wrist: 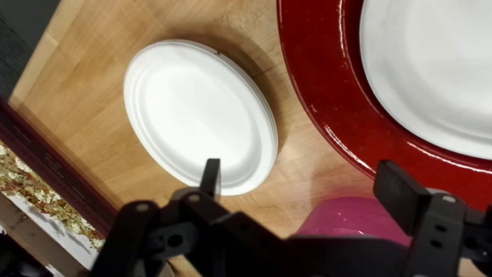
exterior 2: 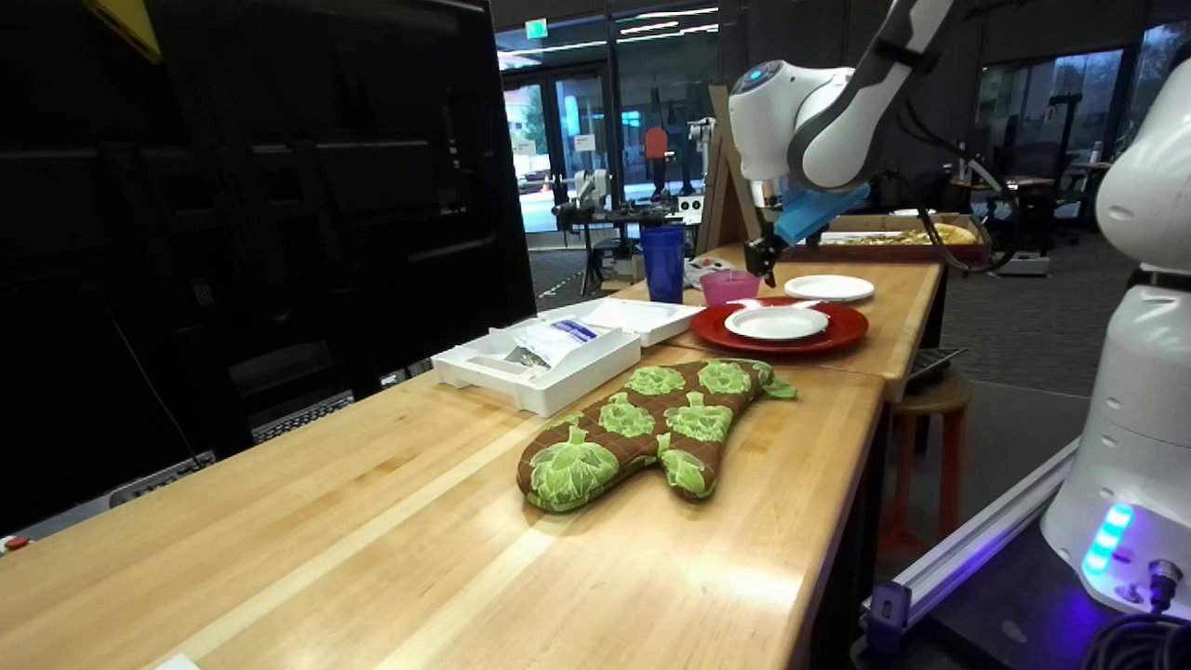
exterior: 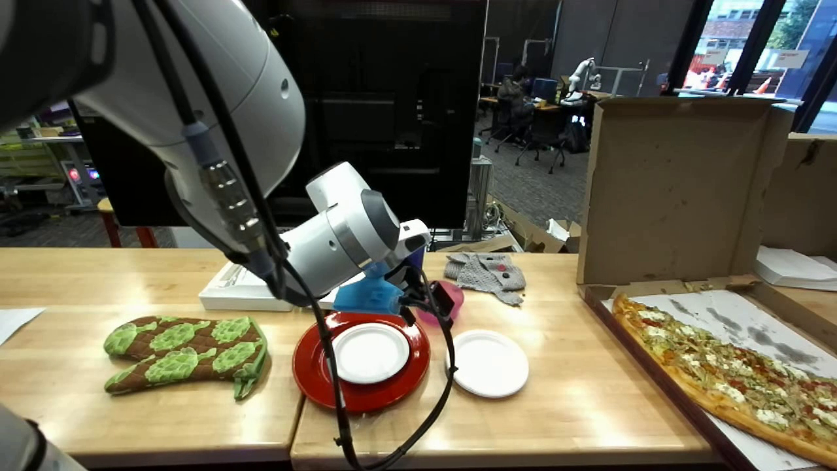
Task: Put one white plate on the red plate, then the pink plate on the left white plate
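Wrist view: the black two-fingered gripper (wrist: pixel 298 181) points down toward the pale wooden worktop (wrist: pixel 103 161), jaws spread wide apart. At four o'clock from the gap between the jaws sits the small round pink dish (wrist: pixel 349 217) — its six-o'clock side hidden behind the gripper, so whether the two touch I cannot tell. At ten o'clock a plain round white plate (wrist: pixel 201 115) rests on the worktop; toward one or two o'clock the large round glossy red plate (wrist: pixel 326 107) carries a matching white plate (wrist: pixel 434 65), lying flat within its rim.

Seen in an exterior view, the jointed white arm (exterior 2: pixel 828 154) reaches in from between one and two o'clock, its forearm (exterior 2: pixel 879 93) sloping down toward seven. The wrist (exterior 2: pixel 768 121) is folded so that the gripper hangs almost straight down — a light-blue part (exterior 2: pixel 819 216) slanting off it toward two o'clock. Its lower end shows just beside the pink dish, and a tall blue cup (exterior 2: pixel 663 265) stands near the dish at ten o'clock.

Going by the gripper in an exterior view, the red plate lies toward eight o'clock, the plate on the worktop toward four, and an open cardboard pizza box (exterior: pixel 680 196) well apart at three. A black cable (exterior: pixel 344 432) loops down in front of the red plate; at nine o'clock from that plate lies a brown-and-green quilted oven mitt (exterior: pixel 186 353).
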